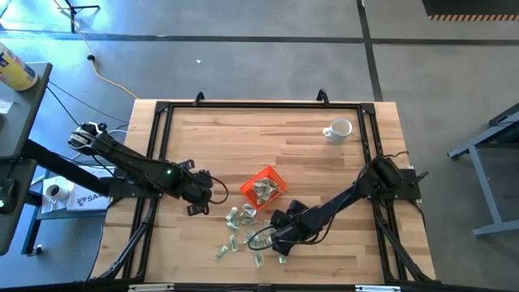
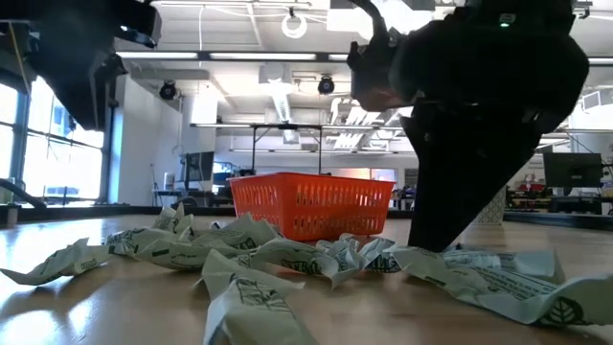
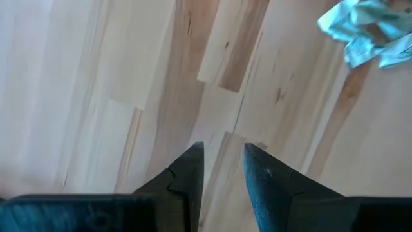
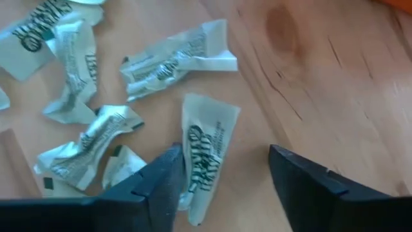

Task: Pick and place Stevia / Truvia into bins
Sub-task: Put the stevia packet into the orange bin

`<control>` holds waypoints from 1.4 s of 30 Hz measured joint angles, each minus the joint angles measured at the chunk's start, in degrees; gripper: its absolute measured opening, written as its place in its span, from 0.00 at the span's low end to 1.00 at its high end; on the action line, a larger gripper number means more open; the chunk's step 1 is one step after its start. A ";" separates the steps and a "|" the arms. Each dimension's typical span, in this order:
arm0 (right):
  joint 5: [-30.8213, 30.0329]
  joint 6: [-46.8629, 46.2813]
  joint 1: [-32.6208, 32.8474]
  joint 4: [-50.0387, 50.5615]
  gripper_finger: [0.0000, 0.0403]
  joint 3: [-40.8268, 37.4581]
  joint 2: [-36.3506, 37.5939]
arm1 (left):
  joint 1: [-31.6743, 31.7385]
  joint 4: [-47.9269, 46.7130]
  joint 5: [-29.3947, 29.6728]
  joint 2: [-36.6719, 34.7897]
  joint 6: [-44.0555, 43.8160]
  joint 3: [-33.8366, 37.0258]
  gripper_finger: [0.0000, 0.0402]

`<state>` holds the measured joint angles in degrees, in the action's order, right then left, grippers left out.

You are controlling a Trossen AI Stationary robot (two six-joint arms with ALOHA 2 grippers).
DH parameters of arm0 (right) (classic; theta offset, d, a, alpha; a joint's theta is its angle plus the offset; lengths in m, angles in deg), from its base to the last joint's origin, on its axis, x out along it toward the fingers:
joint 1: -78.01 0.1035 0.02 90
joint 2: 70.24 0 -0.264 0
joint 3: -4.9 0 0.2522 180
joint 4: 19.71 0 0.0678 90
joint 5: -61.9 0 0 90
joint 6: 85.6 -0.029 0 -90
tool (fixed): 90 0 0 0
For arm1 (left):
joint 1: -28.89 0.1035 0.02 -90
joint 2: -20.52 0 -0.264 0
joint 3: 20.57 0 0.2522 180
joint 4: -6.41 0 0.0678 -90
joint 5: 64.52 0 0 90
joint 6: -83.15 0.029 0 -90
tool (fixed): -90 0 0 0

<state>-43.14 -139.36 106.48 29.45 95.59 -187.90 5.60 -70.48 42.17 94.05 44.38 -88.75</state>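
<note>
Crumpled pale green-and-white sachets (image 1: 237, 234) lie scattered at lower centre; several more fill the orange tray (image 1: 250, 185) just above.

two dark arms of chunky black links, a small green light on the left arm (image 1: 168, 171), black cables looping by the right arm (image 1: 340, 203), fingers (image 4: 161, 183) wedge-shaped.
</note>
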 joint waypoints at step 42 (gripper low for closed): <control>7.45 27.79 -17.43 7.20 0.76 3.69 10.53 | -5.76 57.51 -22.84 -0.88 -15.74 23.97 0.35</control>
<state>-35.69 -111.57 89.05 36.65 99.28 -177.38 -0.16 -12.98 19.33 93.17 28.64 -64.78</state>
